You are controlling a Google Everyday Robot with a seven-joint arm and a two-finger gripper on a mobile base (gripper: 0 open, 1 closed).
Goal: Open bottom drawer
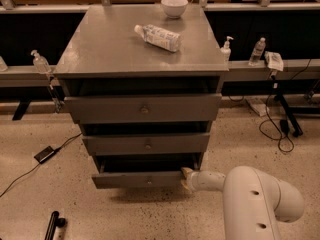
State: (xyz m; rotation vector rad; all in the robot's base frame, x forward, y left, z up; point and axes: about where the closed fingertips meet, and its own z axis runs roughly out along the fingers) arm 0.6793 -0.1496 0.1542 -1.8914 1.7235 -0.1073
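Note:
The grey cabinet [145, 44] has three drawers stacked one above the other. The bottom drawer [140, 179] has the slimmest front, with a small round knob [148, 182]; it is pulled out a little, with a dark gap above its front. My gripper [186, 178] is at the right end of the bottom drawer's front, touching or very close to it. My white arm [250, 199] reaches in from the lower right.
A plastic bottle [157, 37] lies on the cabinet top, and a white bowl [174, 6] stands behind it. Sanitiser bottles [226, 48] sit on the side rails. Cables [280, 129] and a black device [45, 154] lie on the floor.

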